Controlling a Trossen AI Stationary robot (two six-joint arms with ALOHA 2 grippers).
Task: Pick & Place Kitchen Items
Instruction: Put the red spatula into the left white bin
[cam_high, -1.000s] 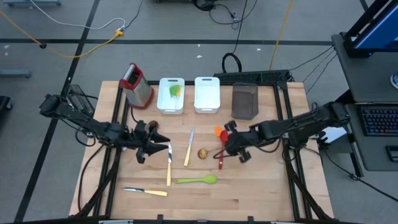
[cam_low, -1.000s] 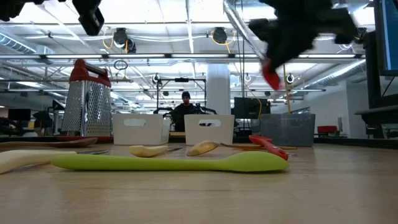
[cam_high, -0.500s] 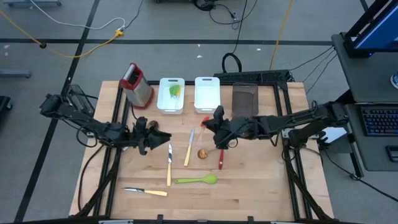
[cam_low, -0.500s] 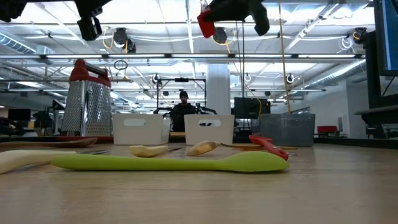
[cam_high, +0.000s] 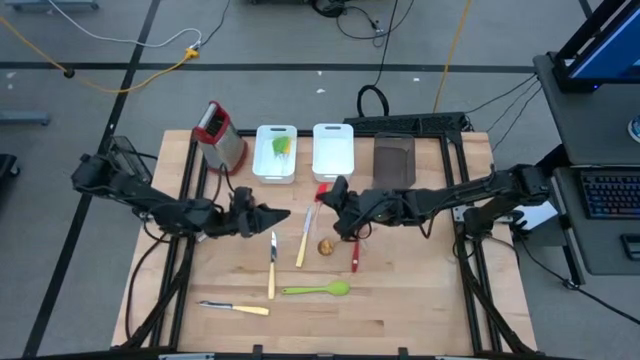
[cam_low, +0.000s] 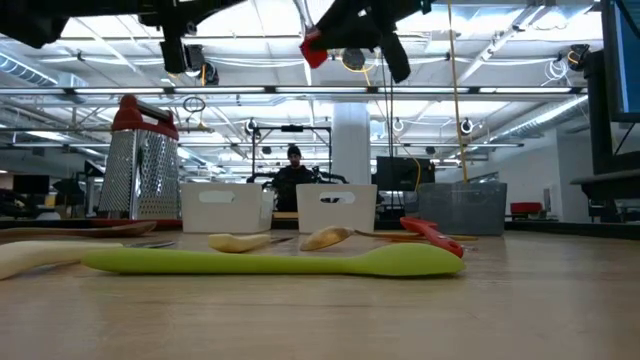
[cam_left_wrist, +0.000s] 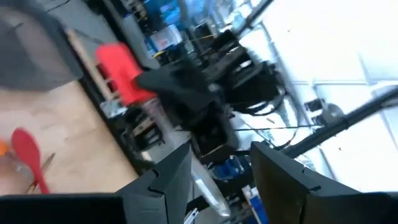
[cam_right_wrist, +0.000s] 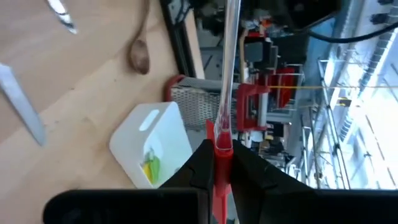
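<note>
**Right gripper lifts red spatula near the bins**

The grater (cam_high: 222, 138) stands at the table's (cam_high: 400, 310) ten o'clock corner. Below it the left gripper (cam_high: 268, 216) hovers above the boards, fingers spread and empty, pointing toward three o'clock. At its five o'clock lie two knives (cam_high: 271, 262) (cam_high: 305, 236); a third knife (cam_high: 234, 308) sits near seven o'clock of the table. A green spoon (cam_high: 316, 290) lies at six o'clock. The left white bin (cam_high: 274, 153) holds green and yellow utensils; the second white bin (cam_high: 332, 152) stands beside it. The right gripper (cam_high: 335, 196), just below that bin, pinches a red spatula (cam_high: 321, 190) clear of the table. A wooden spoon (cam_high: 325, 246) and red spoon (cam_high: 354, 254) lie under the arm. The dark bin (cam_high: 394, 162) stands at one o'clock.
</note>
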